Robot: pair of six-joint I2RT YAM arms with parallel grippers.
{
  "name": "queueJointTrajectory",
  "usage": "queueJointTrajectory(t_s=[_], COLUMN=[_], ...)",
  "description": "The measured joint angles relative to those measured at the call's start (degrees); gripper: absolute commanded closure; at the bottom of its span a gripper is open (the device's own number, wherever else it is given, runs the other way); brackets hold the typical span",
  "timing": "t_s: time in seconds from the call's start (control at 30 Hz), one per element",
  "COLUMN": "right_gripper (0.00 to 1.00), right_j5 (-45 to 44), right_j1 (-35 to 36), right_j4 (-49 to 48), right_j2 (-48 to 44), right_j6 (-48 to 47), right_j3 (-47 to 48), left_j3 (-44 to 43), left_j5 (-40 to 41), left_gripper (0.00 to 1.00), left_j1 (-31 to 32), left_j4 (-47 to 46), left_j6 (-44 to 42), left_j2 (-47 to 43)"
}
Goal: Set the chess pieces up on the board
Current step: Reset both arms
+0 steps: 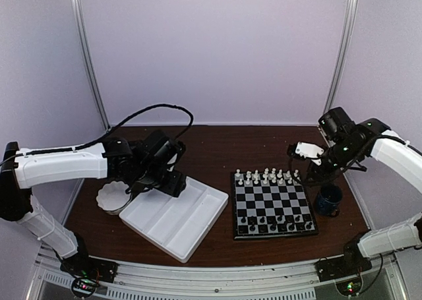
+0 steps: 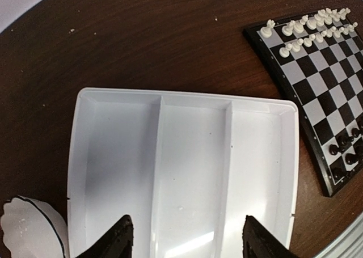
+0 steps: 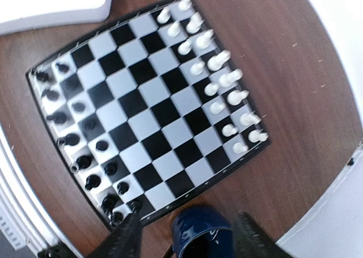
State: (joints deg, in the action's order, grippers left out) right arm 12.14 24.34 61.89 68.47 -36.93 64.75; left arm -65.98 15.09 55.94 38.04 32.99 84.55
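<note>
Sitting right of middle on brown table (image 1: 211,148): chess board (image 1: 272,211). White pieces (image 3: 220,59) lined up in two far rows, black pieces (image 3: 72,139) along near rows. Just right of board, blue cup (image 1: 328,200). Hanging near cup, right gripper (image 3: 189,219), jaws wide, holding nothing. Left of board, white tray (image 2: 113,156), bowl (image 1: 112,198) beside. Over tray, left gripper (image 2: 188,221), jaws wide, empty.

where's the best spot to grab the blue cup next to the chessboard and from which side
Grip the blue cup by its rim from straight above, one finger inside the wall and one outside. It stands upright, mouth open upward, so the rim is free. Choose the side away from the board: the cup sits close beside its right edge, and pieces there could tip.
</note>
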Motion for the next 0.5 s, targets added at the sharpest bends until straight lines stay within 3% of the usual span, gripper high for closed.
queueJointTrajectory(t_s=[0.13,0.33,0.5], right_gripper=[0.01,0.01,0.01], right_j5=[-4.5,-6.7,-9.1], right_j1=[-0.3,-1.4,-1.5], right_j4=[-10.9,-17.3,-21.0], right_j2=[-5.2,-1.6,-7.0], right_j6=[7.5,14.9,18.2], right_j3=[-3.0,-3.9,-4.2], left_j3=[0.6,1.2,1.2], left_j5=[3.5,8.5,10.9], left_gripper=[0.25,0.16,0.15], left_j1=[-0.6,-0.6,-0.6], left_j4=[-0.5,-0.5,-0.5], left_j6=[-2.6,-5.1,-5.9], left_j2=[-0.2,-0.7,-1.3])
